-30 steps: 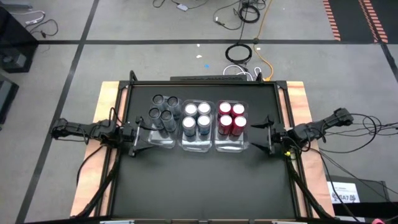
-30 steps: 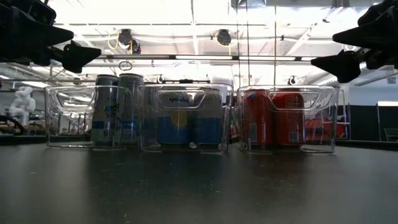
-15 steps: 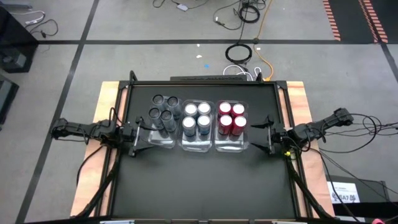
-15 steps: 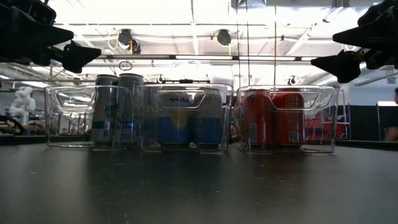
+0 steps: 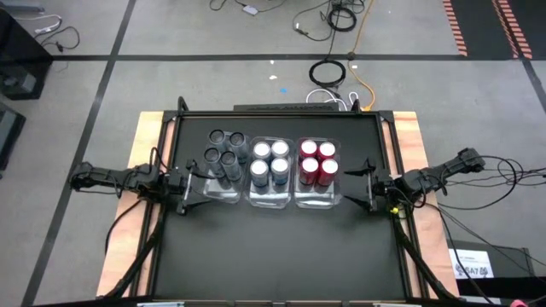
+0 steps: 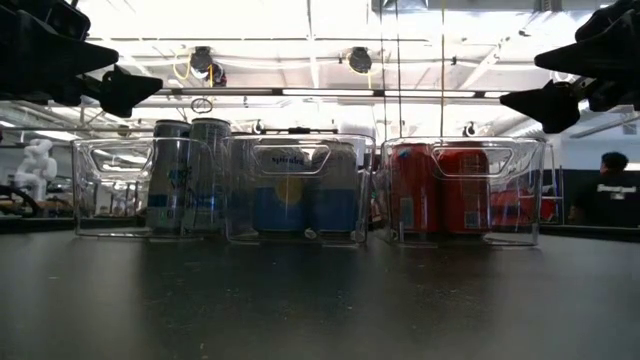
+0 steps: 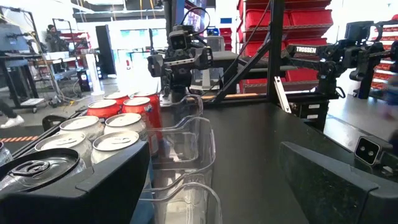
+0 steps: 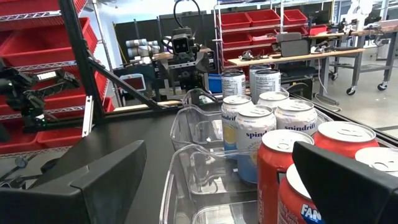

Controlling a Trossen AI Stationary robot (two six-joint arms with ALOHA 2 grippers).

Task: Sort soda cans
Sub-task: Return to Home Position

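Three clear bins stand side by side on the black table. The left bin (image 5: 223,170) holds several dark grey cans (image 5: 223,150), the middle bin (image 5: 270,181) several blue-silver cans (image 5: 269,162), and the right bin (image 5: 317,183) several red cans (image 5: 317,162). All the cans stand upright on the bin floors. My left gripper (image 5: 196,189) hovers open just left of the left bin, above table height. My right gripper (image 5: 351,189) hovers open just right of the right bin. In each wrist view the fingers (image 7: 81,186) (image 8: 93,180) are spread wide with nothing between them.
Bare black tabletop (image 5: 273,256) stretches from the bins to the near edge. Wooden strips (image 5: 149,136) run along the table's left and right sides. Cables (image 5: 328,72) lie on the floor beyond the far edge. A person (image 6: 610,190) shows in the room behind, on the right.
Both arms and all cans have kept still. In the low view a person has come into sight in the room behind the table, at the right edge.
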